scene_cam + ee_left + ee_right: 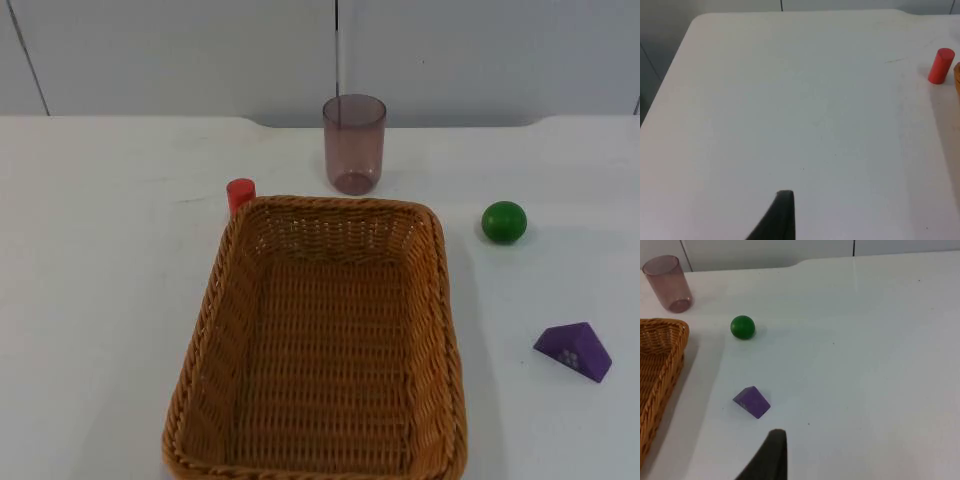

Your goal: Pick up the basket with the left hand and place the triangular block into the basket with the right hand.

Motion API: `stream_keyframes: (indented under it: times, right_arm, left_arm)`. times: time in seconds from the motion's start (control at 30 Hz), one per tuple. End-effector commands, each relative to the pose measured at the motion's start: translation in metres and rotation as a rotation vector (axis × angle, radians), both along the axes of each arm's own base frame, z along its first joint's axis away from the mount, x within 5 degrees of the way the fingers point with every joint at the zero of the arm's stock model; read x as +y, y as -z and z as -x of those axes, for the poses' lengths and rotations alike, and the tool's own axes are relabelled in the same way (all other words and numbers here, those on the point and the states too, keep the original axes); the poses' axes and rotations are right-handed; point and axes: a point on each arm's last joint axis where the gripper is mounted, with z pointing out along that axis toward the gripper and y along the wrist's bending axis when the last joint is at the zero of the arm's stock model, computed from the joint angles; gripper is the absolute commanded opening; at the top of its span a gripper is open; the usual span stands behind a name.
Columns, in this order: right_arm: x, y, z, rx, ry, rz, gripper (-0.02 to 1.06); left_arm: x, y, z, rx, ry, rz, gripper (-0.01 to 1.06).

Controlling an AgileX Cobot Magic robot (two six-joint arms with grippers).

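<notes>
The left gripper [785, 210] hangs over bare white surface [790, 125], with a red cylinder [941, 65] ahead of it just beside the basket's far left corner; whether its fingers are parted cannot be told. The basket [215, 300] sits untouched mid-surface. To lift it well, the left arm should take the near left rim squarely, clear of the cylinder, and raise it level. A tinted cup [354, 143] stands behind the basket. The green ball [504, 221] lies well apart, to the basket's right. The purple triangular block [752, 402] rests near the right gripper [772, 452], finger spread likewise unclear; that arm waits.
</notes>
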Motion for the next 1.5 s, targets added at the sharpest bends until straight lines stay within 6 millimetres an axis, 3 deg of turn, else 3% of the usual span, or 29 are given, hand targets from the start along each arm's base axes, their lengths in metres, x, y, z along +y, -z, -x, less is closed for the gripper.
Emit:
stream_keyframes:
  times: [0.0,1.47]
  right_arm:
    - [0.0,0.0016,-0.0007,-0.001,0.003,0.004,1.05]
    - [0.0,0.0016,-0.0007,0.0,-0.004,0.016,1.05]
  left_arm:
    - [-0.0005,0.0004,-0.0004,-0.011,0.007,0.011,1.05]
    - [-0.0005,0.0004,-0.0004,-0.011,0.007,0.011,1.05]
